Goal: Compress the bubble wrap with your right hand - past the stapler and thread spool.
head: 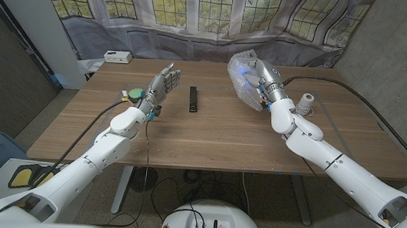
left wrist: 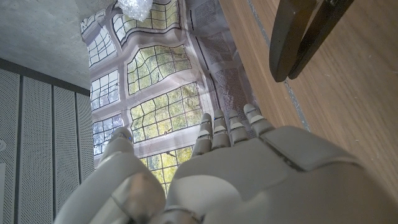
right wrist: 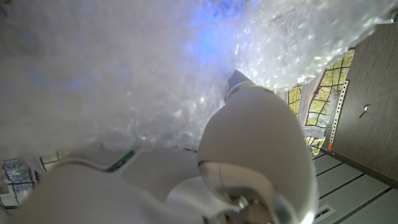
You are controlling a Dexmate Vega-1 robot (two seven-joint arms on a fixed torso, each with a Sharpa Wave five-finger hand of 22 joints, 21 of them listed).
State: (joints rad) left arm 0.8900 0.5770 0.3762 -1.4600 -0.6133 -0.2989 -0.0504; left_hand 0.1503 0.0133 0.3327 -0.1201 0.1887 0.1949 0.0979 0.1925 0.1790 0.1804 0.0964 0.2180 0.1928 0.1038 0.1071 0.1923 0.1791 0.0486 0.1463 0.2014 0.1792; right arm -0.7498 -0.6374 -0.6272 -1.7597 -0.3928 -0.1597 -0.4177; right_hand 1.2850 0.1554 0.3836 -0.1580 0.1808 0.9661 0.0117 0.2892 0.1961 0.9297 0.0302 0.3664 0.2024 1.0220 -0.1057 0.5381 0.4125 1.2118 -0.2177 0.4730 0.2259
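Observation:
A crumpled bundle of clear bubble wrap [head: 239, 72] is held up above the table's far side, right of middle. My right hand [head: 262, 81] is dug into it, fingers closed around the plastic, which glows blue there. In the right wrist view the bubble wrap [right wrist: 143, 68] presses close against my right hand [right wrist: 249, 155]. The black stapler [head: 194, 100] lies mid-table, left of the wrap. A pale thread spool [head: 306, 102] stands upright beside my right forearm. My left hand [head: 161, 84] is raised at the left, fingers straight, holding nothing. The left wrist view has the left hand [left wrist: 236, 168], stapler [left wrist: 298, 37] and bubble wrap [left wrist: 134, 7].
A small green round object [head: 135, 93] sits by my left wrist. A white box [head: 117, 56] rests at the table's far left corner. Bare wooden table [head: 223, 140] stretches across the near half. A cable [head: 335, 81] loops behind my right arm.

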